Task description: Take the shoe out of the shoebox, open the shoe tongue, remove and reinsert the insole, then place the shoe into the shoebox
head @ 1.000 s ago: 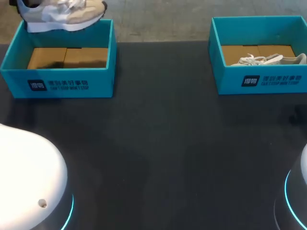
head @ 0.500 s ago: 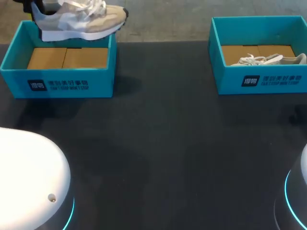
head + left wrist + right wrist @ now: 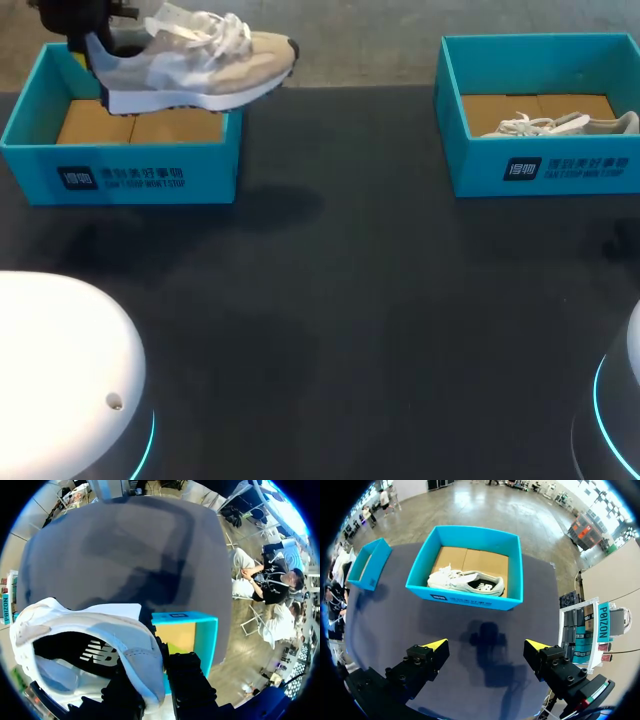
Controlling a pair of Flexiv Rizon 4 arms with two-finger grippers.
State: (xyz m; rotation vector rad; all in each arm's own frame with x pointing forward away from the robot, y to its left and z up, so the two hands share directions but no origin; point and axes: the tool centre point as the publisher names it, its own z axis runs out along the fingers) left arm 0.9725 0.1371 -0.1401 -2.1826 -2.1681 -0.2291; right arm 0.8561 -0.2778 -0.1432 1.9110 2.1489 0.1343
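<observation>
The shoe (image 3: 195, 65) hangs above the far-left shoebox (image 3: 120, 178), its heel pinched in the left gripper (image 3: 152, 680). I'd carry it nearward, clear of the rim, and land it sole-flat. The right gripper (image 3: 485, 647) hovers spread apart.

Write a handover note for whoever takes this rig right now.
Left gripper: shut on the shoe at its heel, holding it in the air over the left shoebox.
Right gripper: open, empty, above the table short of the right shoebox, which holds a second shoe.
Done: shoe out of its box.
Left: open tongue, remove and reinsert insole, return shoe to box.
</observation>
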